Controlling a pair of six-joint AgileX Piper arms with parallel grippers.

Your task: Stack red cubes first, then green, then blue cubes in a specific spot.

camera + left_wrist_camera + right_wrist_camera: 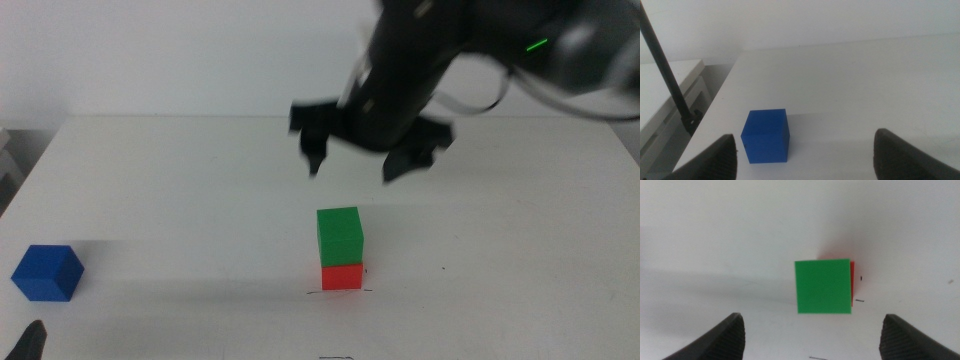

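Three cubes lay on the white worktop [180, 170]. Just right of centre in the lower half of the middle view, the green cube [339, 236] sat on top of the red cube [342, 276], the two touching and upright, the green one seeming shifted slightly left of the red. At the foot of the red cube ran a thin dark line [318, 293], the marked spot, with a second short line [336, 357] nearer the bottom edge of the frame. The blue cube [46, 273] stood alone at the lower left, well apart from the stack.

The right claw [362, 165] hung in the air above the stack in the upper middle of the frame, blurred, its jaws spread wide with nothing between them and clear of the green cube. From the right wrist view the green cube [823, 287] filled the centre of the frame, with only a sliver of the red cube [852, 275] showing along one edge and small dark pen marks [859, 300] just beside it on the worktop.

The left claw [30, 341] showed only as a dark tip at the bottom left corner of the middle view, near the blue cube. In the left wrist view its jaws stood wide apart and empty, with the blue cube [766, 136] resting on the worktop near one jaw and not touched.

No brand, label or readable writing showed on any cube or on either arm; a small green light [537, 45] glowed on the right arm.
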